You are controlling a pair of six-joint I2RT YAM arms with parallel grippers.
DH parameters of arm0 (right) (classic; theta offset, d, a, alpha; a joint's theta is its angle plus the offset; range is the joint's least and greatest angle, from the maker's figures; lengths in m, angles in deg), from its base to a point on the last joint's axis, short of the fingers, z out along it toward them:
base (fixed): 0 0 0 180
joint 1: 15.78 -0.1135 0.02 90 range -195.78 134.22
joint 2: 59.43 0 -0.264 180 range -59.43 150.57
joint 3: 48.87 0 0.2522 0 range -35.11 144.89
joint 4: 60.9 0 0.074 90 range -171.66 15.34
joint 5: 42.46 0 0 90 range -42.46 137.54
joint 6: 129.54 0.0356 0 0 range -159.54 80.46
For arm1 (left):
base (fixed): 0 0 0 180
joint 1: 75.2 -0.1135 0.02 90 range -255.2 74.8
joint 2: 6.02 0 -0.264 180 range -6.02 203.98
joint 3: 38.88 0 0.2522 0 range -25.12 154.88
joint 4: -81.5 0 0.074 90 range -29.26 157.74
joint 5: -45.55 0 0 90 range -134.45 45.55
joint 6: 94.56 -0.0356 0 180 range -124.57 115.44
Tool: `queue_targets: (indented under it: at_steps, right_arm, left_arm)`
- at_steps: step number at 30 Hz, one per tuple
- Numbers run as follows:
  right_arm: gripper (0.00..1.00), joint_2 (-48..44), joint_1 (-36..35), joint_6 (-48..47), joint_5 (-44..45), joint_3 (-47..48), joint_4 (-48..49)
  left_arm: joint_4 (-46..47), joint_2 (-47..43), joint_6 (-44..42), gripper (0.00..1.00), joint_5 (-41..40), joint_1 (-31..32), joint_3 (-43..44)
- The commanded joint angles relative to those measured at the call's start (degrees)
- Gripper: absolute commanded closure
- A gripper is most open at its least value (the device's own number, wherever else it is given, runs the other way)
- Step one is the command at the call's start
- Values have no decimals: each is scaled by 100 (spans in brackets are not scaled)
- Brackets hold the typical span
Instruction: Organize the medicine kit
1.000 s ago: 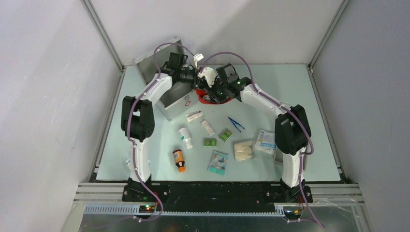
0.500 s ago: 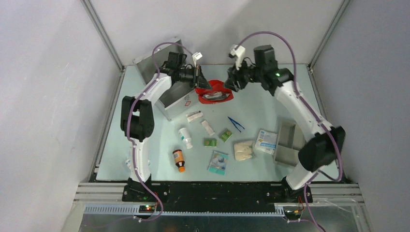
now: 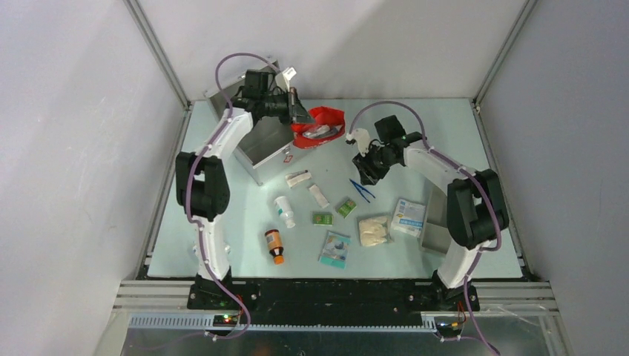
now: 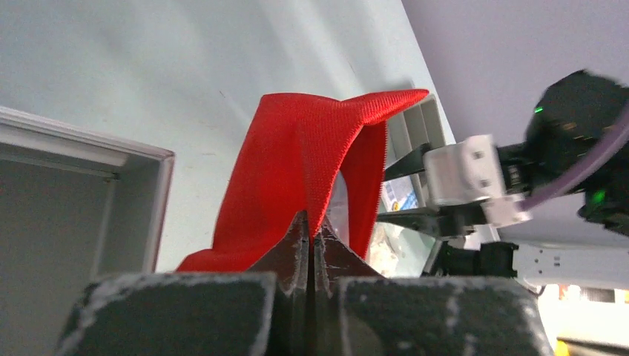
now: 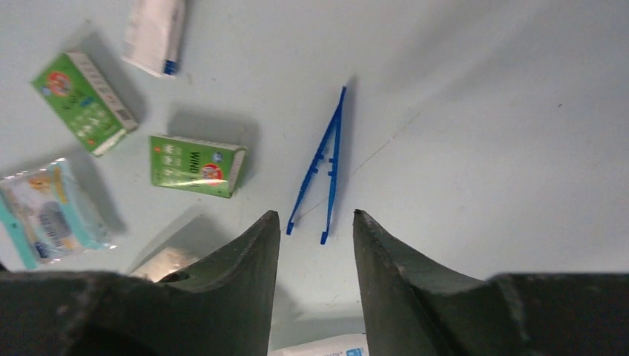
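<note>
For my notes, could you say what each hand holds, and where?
Left hand pinches the red pouch by its edge; right hand, open over blue tweezers, holds nothing.

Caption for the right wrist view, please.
Open right claw hovers over blue tweezers on the table, a green box beside them.

White arms [image 3: 225, 139], black joints [image 3: 200, 185], purple cables [image 3: 239, 55]

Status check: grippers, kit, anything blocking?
Left gripper shut on red pouch. Right gripper open, empty, above blue tweezers. Medicine kit lid open, pouch beside it. No item seen blocking it.
</note>
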Motion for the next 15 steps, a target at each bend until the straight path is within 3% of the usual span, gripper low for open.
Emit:
queue_targets:
  at_steps: [1, 15]
  right_arm:
    - [51, 211, -87, -48, 568, 55, 99]
    - [43, 1169, -735, 120, 1191, 213, 270]
  left_arm:
    - [130, -724, 206, 100, -600, -144, 331]
    - [137, -971, 389, 100, -593, -322, 273]
